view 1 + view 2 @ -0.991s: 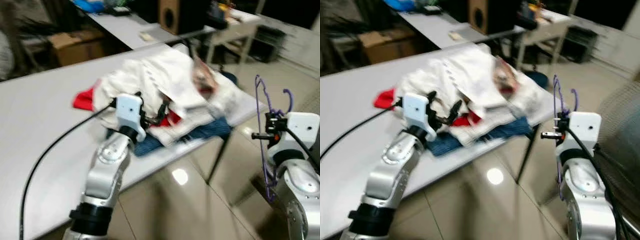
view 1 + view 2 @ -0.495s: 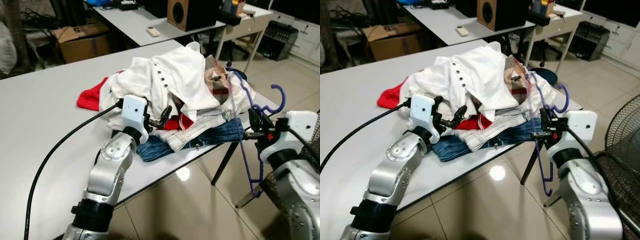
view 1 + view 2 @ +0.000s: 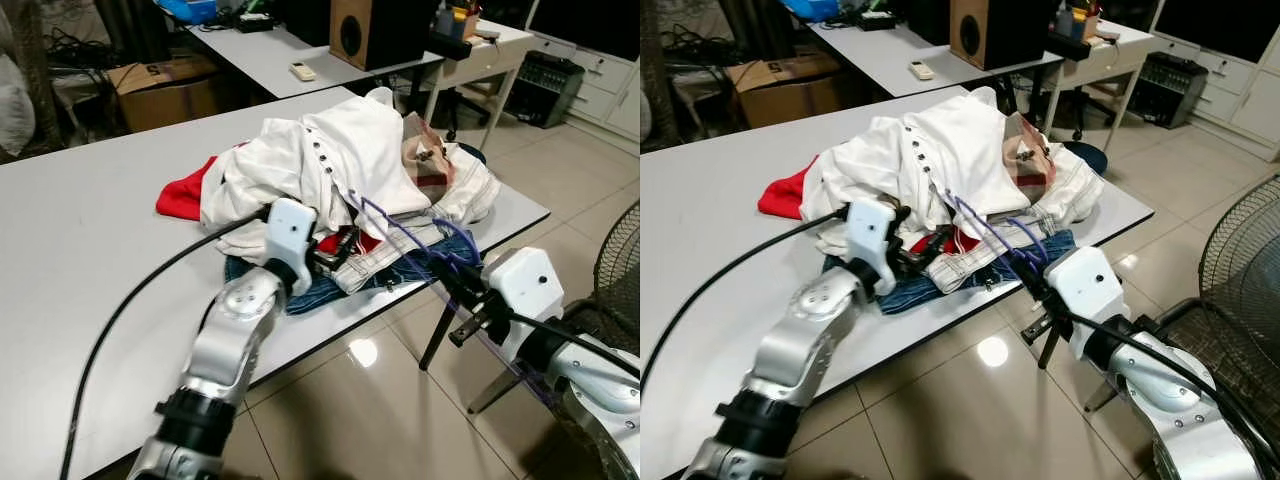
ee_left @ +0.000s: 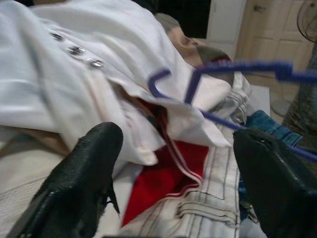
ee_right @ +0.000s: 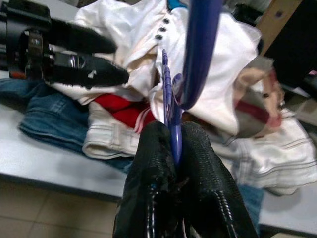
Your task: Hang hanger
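A purple wire hanger [image 3: 400, 235] lies slanted over the near edge of the clothes pile, one shoulder end by the white shirt [image 3: 330, 160]. My right gripper [image 3: 1032, 282] is shut on the hanger's thin wire [image 5: 171, 99], just off the table's near edge. My left gripper [image 3: 335, 250] rests open against the pile, fingers [image 4: 84, 168] spread on either side of a red garment and striped cloth [image 4: 198, 198]. The hanger's shoulder end hangs a short way beyond the left fingers. Blue jeans [image 3: 310, 292] lie at the bottom of the pile.
The pile sits on a white table [image 3: 90, 250], whose corner is at the right. A standing fan [image 3: 620, 270] is on the tiled floor at the far right. Behind are another table [image 3: 270, 50], a speaker [image 3: 360, 30] and a cardboard box [image 3: 165, 85].
My right gripper has swung the hanger from upright beside the table to slanting over the pile. The left gripper has pushed a little further into the clothes. The camera has also shifted.
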Controlling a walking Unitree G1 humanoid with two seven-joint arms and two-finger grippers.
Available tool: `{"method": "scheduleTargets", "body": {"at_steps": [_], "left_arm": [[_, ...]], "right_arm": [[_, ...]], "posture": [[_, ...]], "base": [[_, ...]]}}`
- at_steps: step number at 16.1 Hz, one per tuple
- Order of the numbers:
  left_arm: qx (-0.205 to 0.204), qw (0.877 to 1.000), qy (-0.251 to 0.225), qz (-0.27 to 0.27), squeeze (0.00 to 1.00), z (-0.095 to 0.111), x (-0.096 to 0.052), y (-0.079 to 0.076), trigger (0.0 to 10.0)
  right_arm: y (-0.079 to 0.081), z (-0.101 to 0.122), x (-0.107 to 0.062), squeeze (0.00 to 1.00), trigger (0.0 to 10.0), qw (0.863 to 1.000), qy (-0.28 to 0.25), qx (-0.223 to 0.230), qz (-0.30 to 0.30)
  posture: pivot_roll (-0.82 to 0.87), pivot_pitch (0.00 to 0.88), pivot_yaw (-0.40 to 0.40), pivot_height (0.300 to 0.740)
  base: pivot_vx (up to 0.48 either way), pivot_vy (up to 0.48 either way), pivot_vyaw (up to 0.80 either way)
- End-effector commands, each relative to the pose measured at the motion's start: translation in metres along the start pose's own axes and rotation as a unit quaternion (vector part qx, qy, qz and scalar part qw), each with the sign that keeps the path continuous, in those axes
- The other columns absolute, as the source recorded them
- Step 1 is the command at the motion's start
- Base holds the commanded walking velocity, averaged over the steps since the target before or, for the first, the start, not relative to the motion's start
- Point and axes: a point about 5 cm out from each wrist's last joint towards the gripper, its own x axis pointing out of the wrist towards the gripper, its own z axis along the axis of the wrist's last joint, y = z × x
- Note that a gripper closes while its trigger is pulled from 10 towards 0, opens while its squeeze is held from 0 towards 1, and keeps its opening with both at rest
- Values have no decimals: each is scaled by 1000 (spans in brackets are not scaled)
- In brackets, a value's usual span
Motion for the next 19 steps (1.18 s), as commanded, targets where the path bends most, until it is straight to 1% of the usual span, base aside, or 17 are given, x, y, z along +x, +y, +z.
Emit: {"method": "scheduleTargets", "body": {"at_steps": [1, 2, 3, 5, 6, 8, 9, 11, 12, 13, 14, 15, 17, 18, 19], "left_arm": [[8, 1000, -2, -1, 0, 2, 5, -1, 3176], [19, 1000, 14, 10, 0, -3, 12, 0, 2980], [22, 999, 20, 15, 0, -4, 14, 2, 3098], [15, 999, 20, 21, 0, -5, 17, 3, 4157], [6, 999, 17, 26, 0, -4, 19, 4, 4157], [-1, 999, 10, 48, 0, -4, 21, 9, 2510], [-6, 998, 3, 60, 0, -2, 22, 12, 0], [-11, 998, -10, 63, 0, 2, 24, 14, 0], [-10, 998, -27, 51, 0, 8, 23, 13, 980], [-8, 998, -33, 47, 0, 11, 22, 12, 980], [-8, 999, -41, 34, 0, 13, 21, 10, 8000], [-7, 999, -44, 31, 0, 15, 21, 11, 10000], [3, 999, -28, 43, 0, 10, 24, 15, 10000], [11, 999, -22, 43, 0, 7, 26, 16, 9686], [10, 999, -17, 36, 0, 6, 26, 14, 9882]], "right_arm": [[-8, 2, -1, 0, 10000, 999, -9, -8, -31], [-15, 6, -2, 0, 10000, 998, -22, -8, -65], [-14, 7, -3, 0, 10000, 998, -25, -11, -62], [-10, 6, -5, 0, 10000, 998, -23, -25, -50], [-9, 6, -7, 0, 10000, 998, -22, -33, -50], [-11, 9, -10, 0, 10000, 997, -31, -38, -55], [-12, 10, -11, 0, 10000, 997, -35, -43, -57], [-9, 12, -14, 0, 10000, 997, -35, -58, -37], [-7, 10, -16, 0, 10000, 997, -32, -64, -25], [-7, 10, -16, 0, 10000, 997, -31, -65, -22], [-7, 10, -17, 0, 10000, 997, -30, -66, -23], [-8, 9, -17, 0, 10000, 997, -30, -67, -23], [-8, 9, -16, 0, 10000, 997, -30, -68, -22], [-8, 9, -16, 0, 10000, 997, -31, -68, -21], [-8, 9, -16, 0, 10000, 997, -31, -68, -20]], "posture": [[-142, 5, 15, 740], [-144, 6, 18, 740], [-148, 5, 24, 740], [-153, 6, 30, 740], [-159, 7, 36, 740], [-163, 8, 37, 740], [-168, 8, 39, 740], [-174, 9, 37, 740], [-176, 9, 37, 740], [-176, 9, 37, 740], [-176, 10, 38, 740], [-173, 10, 38, 740], [-174, 8, 40, 740], [-174, 8, 42, 740], [-174, 8, 42, 740]], "base": [[0, 0, 0], [0, 0, 0], [0, 0, 0], [0, 0, 0], [0, 0, 0], [0, 0, 0], [0, 0, 0], [0, 0, 0], [0, 0, 0], [0, 0, 0], [0, 0, 0], [0, 0, 0], [0, 0, 0], [0, 0, 0], [0, 0, 0]]}}
